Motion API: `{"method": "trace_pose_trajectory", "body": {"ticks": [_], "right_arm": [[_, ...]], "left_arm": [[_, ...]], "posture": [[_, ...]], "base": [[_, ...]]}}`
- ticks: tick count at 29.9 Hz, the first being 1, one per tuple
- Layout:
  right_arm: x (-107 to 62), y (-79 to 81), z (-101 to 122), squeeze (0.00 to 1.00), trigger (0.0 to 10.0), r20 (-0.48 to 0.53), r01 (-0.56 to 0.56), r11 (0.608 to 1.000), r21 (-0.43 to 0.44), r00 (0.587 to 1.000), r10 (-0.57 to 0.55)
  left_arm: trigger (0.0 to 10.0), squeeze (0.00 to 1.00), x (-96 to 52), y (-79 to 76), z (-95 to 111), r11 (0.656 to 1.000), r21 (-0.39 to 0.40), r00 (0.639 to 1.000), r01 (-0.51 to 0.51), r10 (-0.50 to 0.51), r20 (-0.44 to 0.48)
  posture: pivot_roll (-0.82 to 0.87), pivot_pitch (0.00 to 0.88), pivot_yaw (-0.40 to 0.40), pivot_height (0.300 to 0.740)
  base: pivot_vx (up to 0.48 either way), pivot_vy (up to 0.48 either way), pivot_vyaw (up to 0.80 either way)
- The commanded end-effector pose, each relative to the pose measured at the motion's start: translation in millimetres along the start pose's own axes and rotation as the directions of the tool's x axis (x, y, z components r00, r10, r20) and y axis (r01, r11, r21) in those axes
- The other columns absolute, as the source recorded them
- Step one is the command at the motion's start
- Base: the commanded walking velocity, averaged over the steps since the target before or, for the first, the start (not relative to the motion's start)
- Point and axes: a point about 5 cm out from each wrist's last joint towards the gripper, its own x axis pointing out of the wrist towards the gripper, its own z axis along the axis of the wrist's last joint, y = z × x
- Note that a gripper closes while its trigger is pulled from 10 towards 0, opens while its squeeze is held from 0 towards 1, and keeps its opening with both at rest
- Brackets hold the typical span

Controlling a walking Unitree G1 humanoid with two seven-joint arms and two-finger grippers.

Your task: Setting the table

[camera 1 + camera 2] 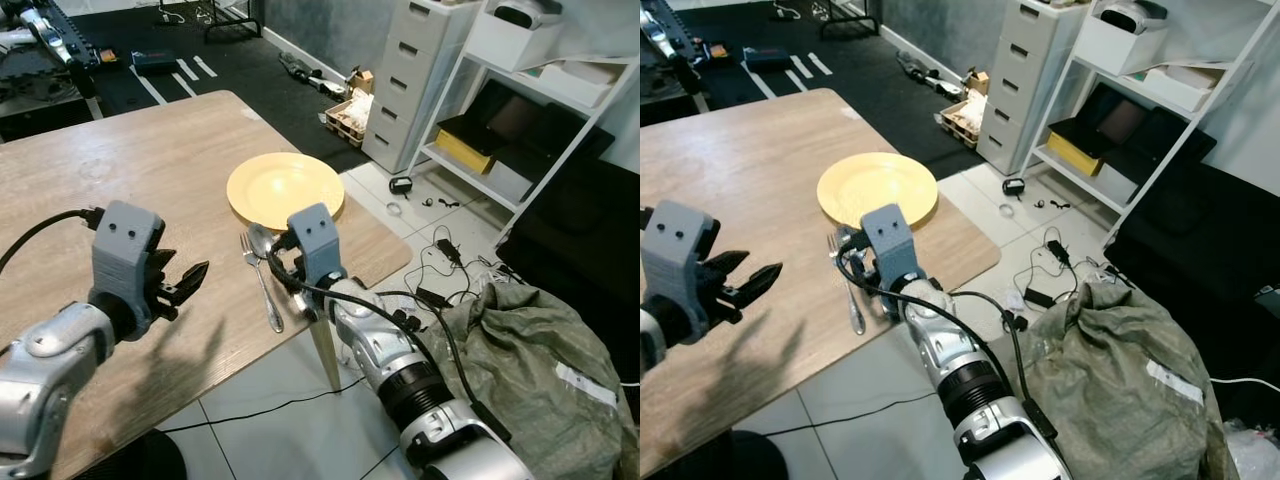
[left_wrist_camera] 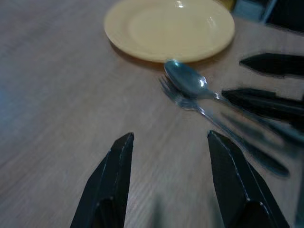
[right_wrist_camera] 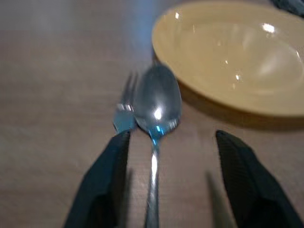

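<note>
A yellow plate (image 1: pixel 285 187) sits on the wooden table (image 1: pixel 150 170) near its right edge. Just on the near side of the plate lie a spoon (image 3: pixel 157 102) and a fork (image 3: pixel 124 111), side by side, handles toward me. My right gripper (image 3: pixel 171 137) is low over the handles, open, with one finger on each side of the spoon's handle. My left gripper (image 1: pixel 185 285) hovers open over bare table to the left of the cutlery. In the left wrist view the spoon (image 2: pixel 187 80) lies ahead of that gripper, beside the right gripper's fingers (image 2: pixel 261 102).
The table's right edge and corner (image 1: pixel 390 255) lie close to the cutlery. On the floor beyond are cables (image 1: pixel 440 260), a grey-green bag (image 1: pixel 530 370), a white drawer unit (image 1: pixel 410 80) and a white shelf (image 1: pixel 540 110).
</note>
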Motion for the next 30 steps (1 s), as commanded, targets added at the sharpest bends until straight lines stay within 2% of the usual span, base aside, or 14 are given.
{"method": "trace_pose_trajectory", "body": {"ticks": [1, 3, 10, 17, 24, 26, 30], "right_arm": [[1.3, 7.2, -5, 0.0, 10.0, -0.027, 0.001, 1.0, 0.007, 1.0, 0.0], [1.6, 4.9, -5, 0.0, 10.0, -0.031, 0.02, 1.0, 0.018, 0.999, -0.019], [1.5, 0.4, -12, 0.0, 10.0, -0.065, 0.058, 0.998, 0.034, 0.996, -0.056], [-0.6, 5.5, -33, 0.0, 10.0, -0.156, 0.037, 0.999, 0.03, 0.987, -0.031], [-2.8, 12.5, -45, 0.0, 10.0, -0.208, 0.003, 1.0, 0.03, 0.978, 0.003], [-2.0, 13.2, -42, 0.0, 10.0, -0.191, 0.01, 0.994, 0.105, 0.982, 0.01], [2.4, 4.5, -21, 0.0, 10.0, -0.1, 0.032, 0.995, 0.096, 0.995, -0.022]], "left_arm": [[10.0, 0.0, -4.9, -3.0, -8, 0.996, -0.018, 0.995, 0.086, -0.087, -0.041], [10.0, 0.0, -12.8, -7.1, -11, 0.979, 0.03, 0.976, 0.203, -0.2, -0.085], [10.0, 0.0, -15.1, -17.3, -8, 0.938, 0.076, 0.937, 0.338, -0.328, -0.118], [10.0, 0.0, -14.8, -18.8, -5, 0.919, 0.103, 0.921, 0.38, -0.366, -0.133], [10.0, 0.0, -17.4, -19.7, -6, 0.919, 0.104, 0.921, 0.381, -0.366, -0.135], [10.0, 0.0, -19.1, -19.9, -6, 0.919, 0.104, 0.921, 0.38, -0.365, -0.135], [10.0, 0.0, -30.1, -12.7, 1, 0.934, 0.11, 0.936, 0.341, -0.327, -0.127]], "posture": [[0.19, 0.072, -0.009, 0.74], [0.19, 0.074, -0.006, 0.74], [0.19, 0.076, -0.005, 0.74], [0.19, 0.081, -0.005, 0.74], [0.19, 0.083, -0.007, 0.74], [0.2, 0.086, -0.009, 0.74], [0.19, 0.084, 0.001, 0.74]], "base": [[0.0, 0.0, 0.0], [0.0, 0.0, 0.0], [0.0, 0.0, 0.0], [0.0, 0.0, 0.0], [0.0, 0.0, 0.0], [0.0, 0.0, 0.0], [0.0, 0.0, 0.0]]}}
